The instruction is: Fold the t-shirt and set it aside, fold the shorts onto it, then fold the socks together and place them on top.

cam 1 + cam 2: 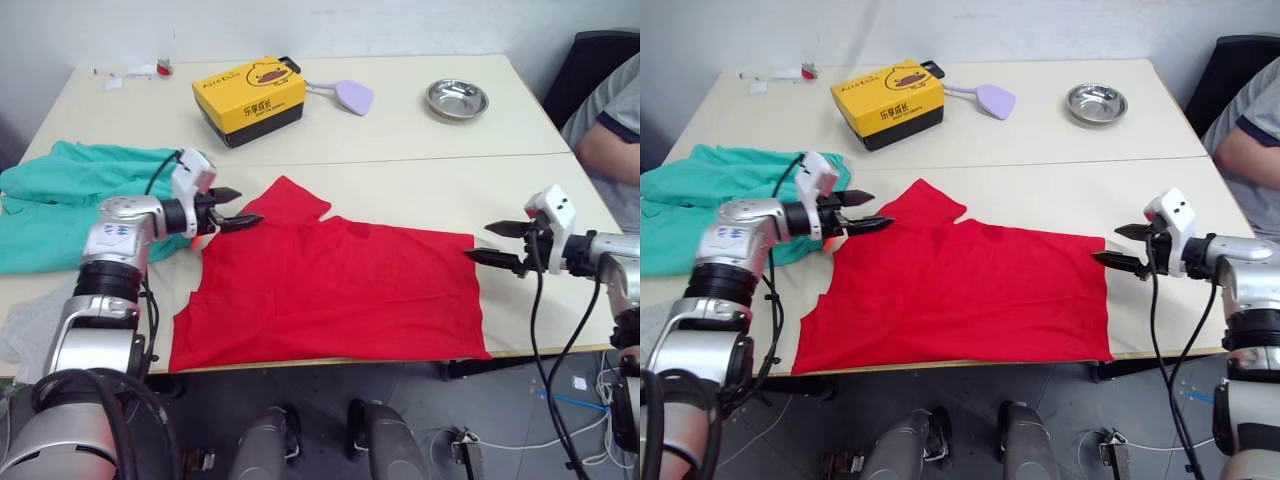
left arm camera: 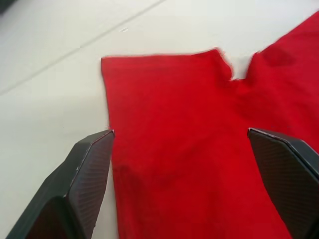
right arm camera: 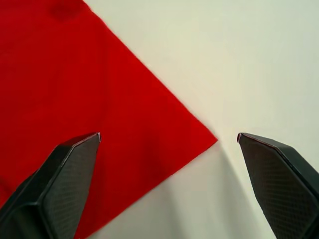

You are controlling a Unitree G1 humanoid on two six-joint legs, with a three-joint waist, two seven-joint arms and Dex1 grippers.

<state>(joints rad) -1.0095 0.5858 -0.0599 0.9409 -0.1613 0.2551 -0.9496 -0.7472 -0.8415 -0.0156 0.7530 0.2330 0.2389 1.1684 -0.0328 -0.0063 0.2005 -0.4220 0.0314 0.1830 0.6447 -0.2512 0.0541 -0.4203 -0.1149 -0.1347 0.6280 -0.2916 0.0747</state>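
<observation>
Starting stage only: t-shirt [image 1: 330,290] lay spread at table [image 1: 420,130] centre, not yet folded. Left gripper [image 1: 232,209] at its 10 o'clock sleeve and right gripper [image 1: 497,244] at its 3 o'clock corner were both spread, holding nothing. Shorts [image 1: 70,190] sat at 9 o'clock, unfolded; socks not made out

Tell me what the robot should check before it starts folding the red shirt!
1. T-shirt spread flat on the table: ok.
2. Left pincer open, at the sleeve end: ok.
3. Right pincer open, at the shirt's far corner: ok.
4. Either pincer gripping cloth yet: not ok, both hold nothing.
5. Shorts off the shirt: ok, they lie beside it.
6. Socks ready: cannot tell.
</observation>
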